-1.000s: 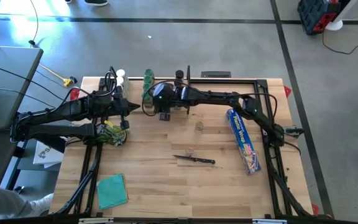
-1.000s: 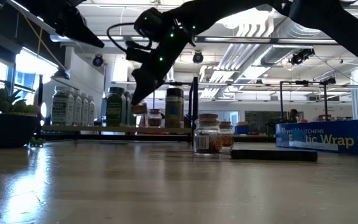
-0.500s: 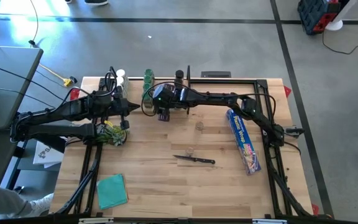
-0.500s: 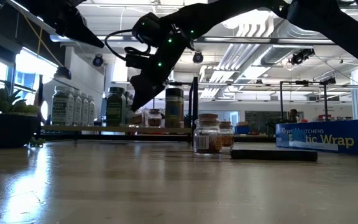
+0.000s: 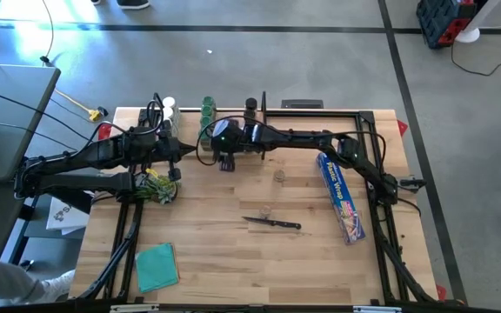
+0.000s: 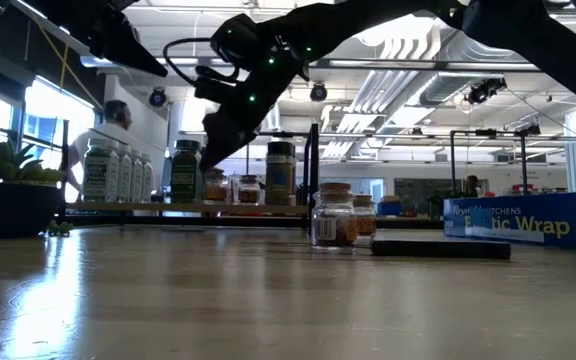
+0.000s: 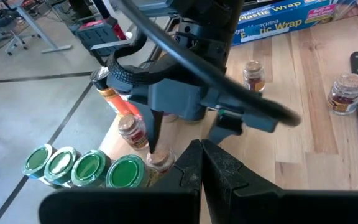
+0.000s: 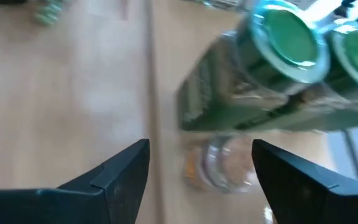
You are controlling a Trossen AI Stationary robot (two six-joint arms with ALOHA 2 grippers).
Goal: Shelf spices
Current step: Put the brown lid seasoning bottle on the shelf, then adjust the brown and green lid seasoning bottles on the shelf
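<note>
A row of small cylindrical spice jars (image 6: 133, 172), white-capped and green-capped, stands on the pale wooden shelf (image 6: 183, 207) with thin black uprights at the table's far edge, with a small clear jar of brownish spice (image 8: 224, 163) beside the green-capped ones. The right gripper (image 8: 201, 163) hangs just above that jar, fingers spread and holding nothing. Two more clear jars (image 6: 335, 214) sit on the wooden tabletop (image 5: 233, 252), near a long blue wrap box (image 5: 341, 196) and a dark-handled knife (image 5: 272, 223). The left gripper (image 7: 202, 163), clenched and empty, waits at the table's left.

Robot lab, concrete floor (image 5: 320, 61), exposed ceiling ducts (image 6: 388, 85)
</note>
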